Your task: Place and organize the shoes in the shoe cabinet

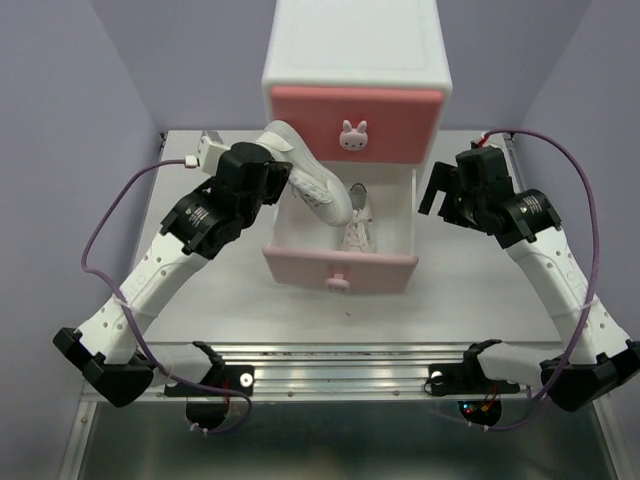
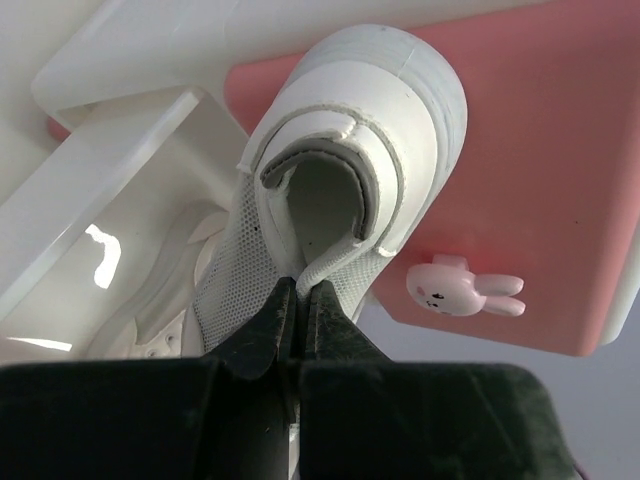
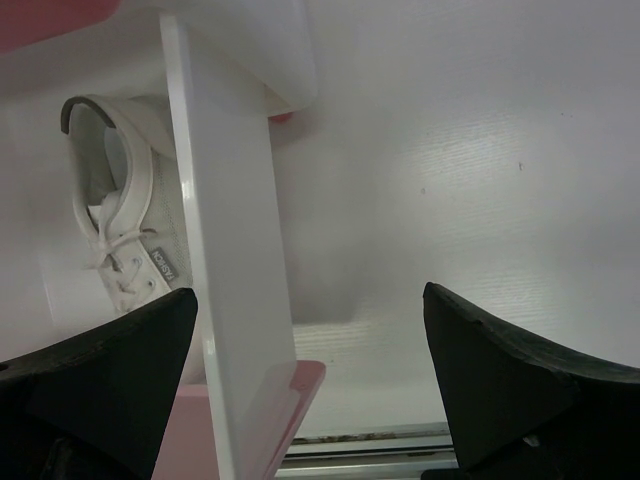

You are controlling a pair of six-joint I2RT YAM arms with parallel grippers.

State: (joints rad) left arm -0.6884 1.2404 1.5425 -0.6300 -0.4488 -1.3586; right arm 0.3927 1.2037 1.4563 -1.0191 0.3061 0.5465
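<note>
Above the open lower drawer (image 1: 340,268) of the shoe cabinet (image 1: 355,60), your left tool (image 2: 298,290) is pinched tight on the rim of a white sneaker (image 2: 340,150), which hangs tilted in front of the darker pink upper front (image 1: 400,120). A second white sneaker (image 1: 357,215) lies inside that drawer. Your right tool (image 3: 308,300) stands spread wide with nothing between its fingers, over the tabletop (image 3: 450,150) just right of the drawer's side wall.

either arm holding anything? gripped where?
Left gripper pinches a white sneaker by the rim of its opening; right gripper is open, empty.
</note>
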